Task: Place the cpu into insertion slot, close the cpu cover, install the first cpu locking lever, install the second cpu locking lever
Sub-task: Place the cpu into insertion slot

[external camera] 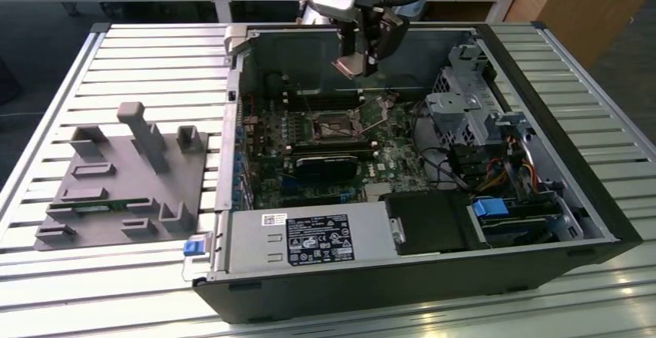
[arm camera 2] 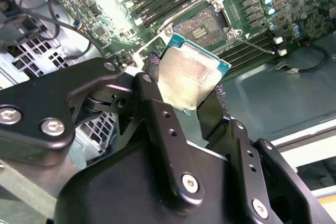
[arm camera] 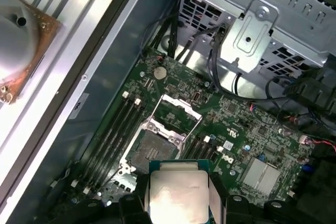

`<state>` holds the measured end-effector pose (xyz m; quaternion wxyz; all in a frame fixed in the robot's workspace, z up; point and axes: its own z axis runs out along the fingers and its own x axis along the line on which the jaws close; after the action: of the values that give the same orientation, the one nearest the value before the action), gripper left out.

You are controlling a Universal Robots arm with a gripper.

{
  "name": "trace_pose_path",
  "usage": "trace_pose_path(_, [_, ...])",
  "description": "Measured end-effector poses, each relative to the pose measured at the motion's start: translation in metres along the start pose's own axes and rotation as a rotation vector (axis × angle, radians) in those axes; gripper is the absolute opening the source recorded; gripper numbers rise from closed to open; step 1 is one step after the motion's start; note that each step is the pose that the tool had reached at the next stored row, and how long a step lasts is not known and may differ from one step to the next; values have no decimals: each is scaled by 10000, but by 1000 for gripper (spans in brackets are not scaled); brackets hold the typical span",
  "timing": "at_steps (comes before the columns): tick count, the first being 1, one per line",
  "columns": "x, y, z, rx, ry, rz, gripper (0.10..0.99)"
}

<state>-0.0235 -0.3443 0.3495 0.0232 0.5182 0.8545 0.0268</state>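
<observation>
While the gripper [external camera: 358,60] hangs over the open computer case [external camera: 410,284], its 2 black fingers [arm camera 2: 157,114] pinch the cpu [arm camera 2: 190,74] by its edges. The cpu is up in the air, above the green board [arm camera: 239,114] and not touching it. Below it sits the insertion slot [arm camera: 153,149], dark and bare. The cpu cover [arm camera: 182,104] stands tipped open at 1 edge of the slot. A grey holder [external camera: 123,180] lies outside the case, on the exterior view's left.

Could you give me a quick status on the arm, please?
Gripper shut on cpu above motherboard. Insertion slot bare, cpu cover open. Nothing in between.
</observation>
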Motion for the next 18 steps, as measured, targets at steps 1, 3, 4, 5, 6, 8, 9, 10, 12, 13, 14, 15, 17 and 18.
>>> trace_pose_path(1, [0,0,2,1,-9,139,537])
trace_pose_path(3, [1,0,5,4,-27,406,537])
trace_pose_path(4, [1,0,6,7,-37,530,537])
trace_pose_path(5, [1,0,7,8,-44,635,537])
trace_pose_path(6, [1,0,9,9,-52,744,537])
trace_pose_path(8, [2,0,13,11,-67,954,537])
trace_pose_path(9, [3,0,14,13,-75,1065,537])
trace_pose_path(10, [4,1,16,15,-82,1176,537])
trace_pose_path(12, [5,1,19,17,-96,1374,537])
trace_pose_path(13, [5,1,20,19,-103,1463,537])
trace_pose_path(14, [5,1,22,20,-110,1549,537])
trace_pose_path(15, [5,1,23,21,-115,1617,537])
trace_pose_path(17, [6,1,25,22,-123,1741,537])
trace_pose_path(18, [6,1,26,23,-127,1799,537])
